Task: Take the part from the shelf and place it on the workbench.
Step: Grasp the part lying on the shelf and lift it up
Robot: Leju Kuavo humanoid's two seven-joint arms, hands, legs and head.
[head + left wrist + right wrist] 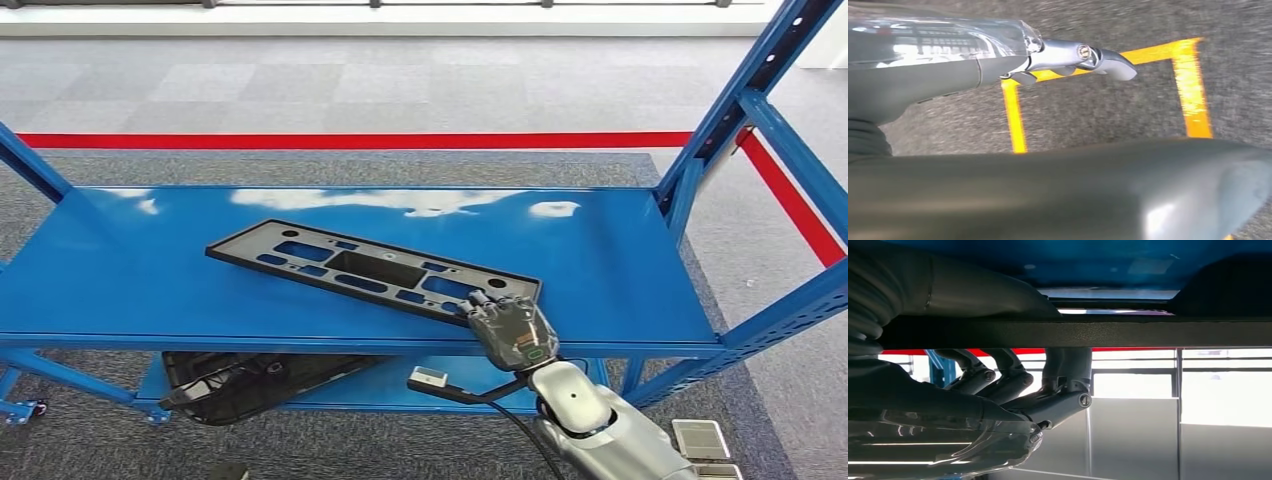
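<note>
A long flat black plastic frame with many cut-out holes (372,271) lies on the top board of the blue metal shelf (120,270), slanted, with one end near the front edge. The robot's right hand (512,331) is at that near end. In the right wrist view its dark fingers (998,382) curl on one side of the frame's thin edge (1088,332) and the thick thumb sits on the other side, so the right hand looks like it is pinching the edge. The left hand (1068,57) hangs down over grey carpet with yellow tape lines (1190,87); it holds nothing and its fingers look partly spread. The frame looks light and stiff, but it is long, so held at one end it may sag, tip or swing. The smooth plastic could slip. A firm hold on the solid rim, not on the thin bars between holes, seems best. Another black part (245,385) lies on the lower shelf board.
</note>
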